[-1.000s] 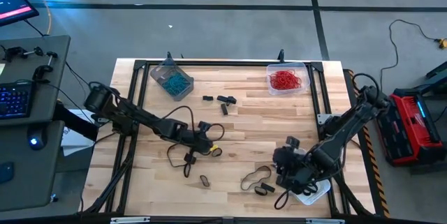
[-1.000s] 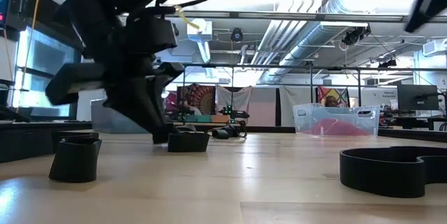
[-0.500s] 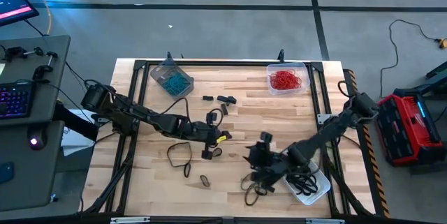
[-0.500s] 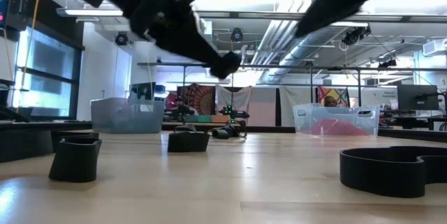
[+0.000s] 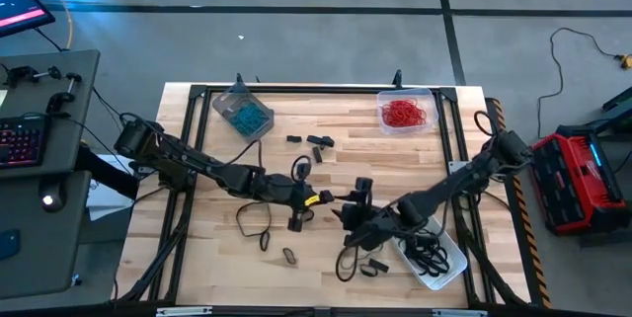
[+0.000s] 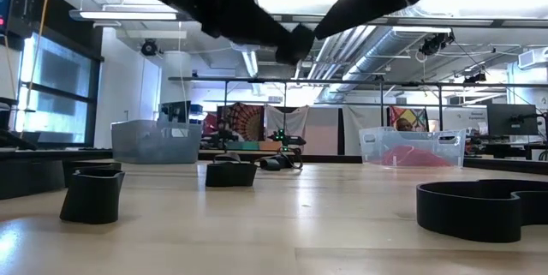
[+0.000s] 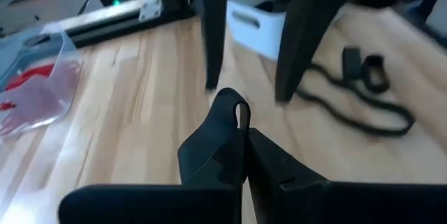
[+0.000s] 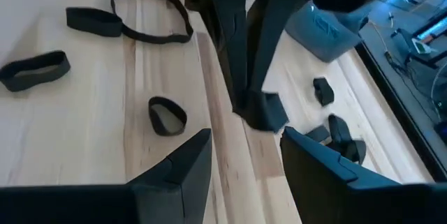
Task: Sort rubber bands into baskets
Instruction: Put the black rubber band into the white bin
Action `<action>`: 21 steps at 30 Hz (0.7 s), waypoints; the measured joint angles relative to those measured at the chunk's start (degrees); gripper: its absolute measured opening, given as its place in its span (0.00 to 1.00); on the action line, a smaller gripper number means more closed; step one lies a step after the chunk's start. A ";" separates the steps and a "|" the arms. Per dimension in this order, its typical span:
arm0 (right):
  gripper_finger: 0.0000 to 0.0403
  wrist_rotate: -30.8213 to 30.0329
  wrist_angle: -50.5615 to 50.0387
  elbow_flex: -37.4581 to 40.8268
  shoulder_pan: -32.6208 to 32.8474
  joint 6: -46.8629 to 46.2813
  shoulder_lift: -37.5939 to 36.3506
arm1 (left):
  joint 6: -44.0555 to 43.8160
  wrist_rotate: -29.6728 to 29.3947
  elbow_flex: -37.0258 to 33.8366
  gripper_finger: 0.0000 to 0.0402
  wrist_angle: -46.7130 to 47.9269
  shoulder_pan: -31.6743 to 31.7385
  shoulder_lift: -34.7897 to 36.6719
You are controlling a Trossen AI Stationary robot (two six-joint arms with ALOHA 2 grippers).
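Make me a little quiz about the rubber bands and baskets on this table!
1. True or false: the near basket holds teal bands.
2. The red bands lie: A on the bare table, B in a basket, C in the jaws.
3. Fill in: the loose bands on the table are ____.
Key: 1 false; 2 B; 3 black.

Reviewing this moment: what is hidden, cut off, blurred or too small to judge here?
- Left claw: fingers shut on a thin black rubber band loop; the rest of the band is hidden behind the fingers in the left wrist view.
- White plastic tub at the near right: partly covered by the right arm in the high view.
- Low view: both arms are cut off by the top edge.
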State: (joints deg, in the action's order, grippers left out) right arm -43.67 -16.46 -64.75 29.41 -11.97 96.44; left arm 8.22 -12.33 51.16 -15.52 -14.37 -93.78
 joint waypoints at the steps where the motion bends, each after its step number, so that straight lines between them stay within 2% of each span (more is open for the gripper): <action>1: 0.40 0.23 0.64 0.00 -0.20 0.61 0.00 | -0.28 0.44 0.00 0.00 -0.84 0.00 0.00; 8: 0.37 0.45 2.11 0.00 -1.06 3.02 0.00 | -0.65 1.72 0.00 0.00 -2.62 0.02 0.00; 12: 0.24 0.64 3.67 0.00 -1.44 4.14 0.00 | -1.02 2.32 0.00 0.00 -2.57 0.04 0.00; 16: 0.05 0.85 4.82 0.00 -1.39 6.10 0.00 | -1.14 2.23 0.00 0.00 -2.68 0.04 0.00; 21: 0.03 0.86 3.73 -0.94 -0.95 6.05 0.00 | -2.00 1.28 0.00 0.02 -2.15 0.04 0.00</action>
State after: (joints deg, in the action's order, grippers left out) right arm -42.81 -12.73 -65.70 28.46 -5.92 96.44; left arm 6.22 -11.05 51.16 -17.67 -14.33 -93.78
